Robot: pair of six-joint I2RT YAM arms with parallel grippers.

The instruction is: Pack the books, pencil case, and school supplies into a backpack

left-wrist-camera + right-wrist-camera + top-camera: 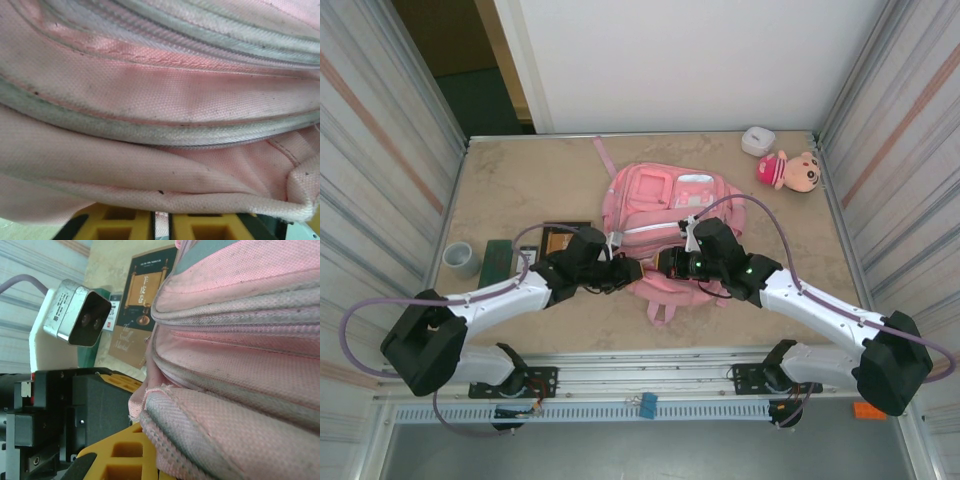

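I see left gripper (628, 272) pinched on backpack (665, 205) near edge | right gripper (665, 264) clamped on same edge, facing it | book (560, 240) flat on counter (510, 180), just left of backpack; left arm nearer.

Robot lab cell — corrugated panel walls (380, 150), railed table (520, 180).

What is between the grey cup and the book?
A dark green flat thing lies between the cup and the book, in the top view.
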